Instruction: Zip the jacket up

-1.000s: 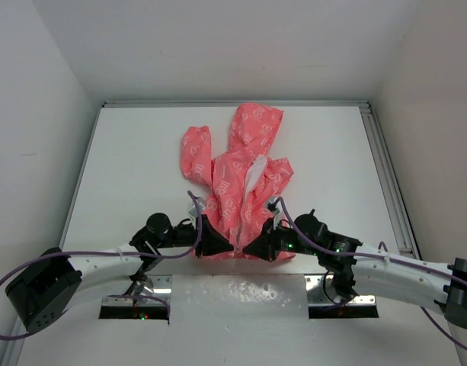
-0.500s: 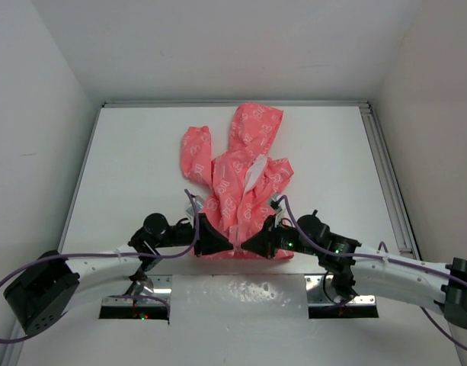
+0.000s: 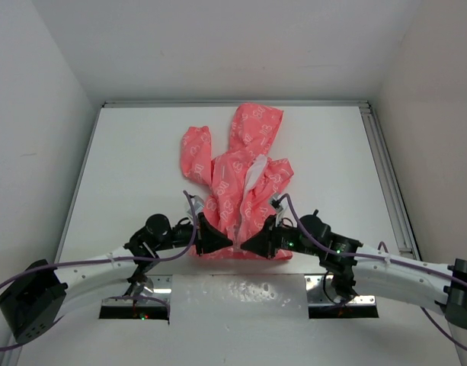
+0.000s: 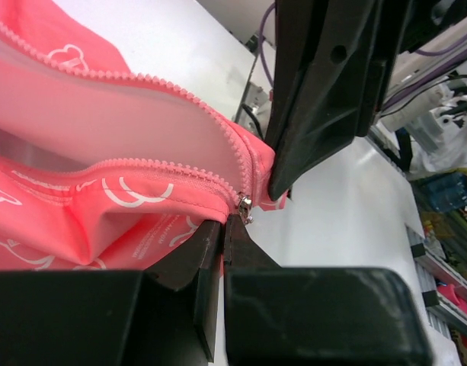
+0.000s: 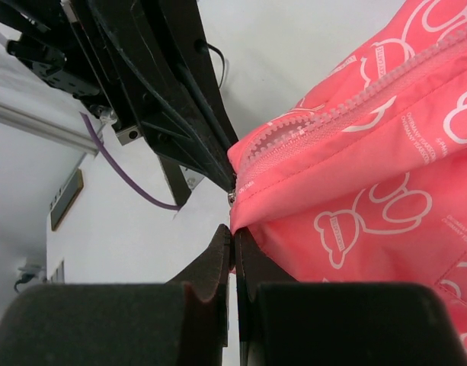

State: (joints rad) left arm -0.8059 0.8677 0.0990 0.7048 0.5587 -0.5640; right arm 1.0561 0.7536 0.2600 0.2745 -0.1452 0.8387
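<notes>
Pink jacket hem pinched: left pincer, right pincer.

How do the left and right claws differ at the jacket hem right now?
The left claw reaches in from the left, the right claw from the right, tips facing. The left claw's tips sit just under the metal zipper slider; the right claw's tips touch the jacket at the zipper's bottom end. Both are shut at the bottom hem, almost meeting; the zipper above is open.
</notes>
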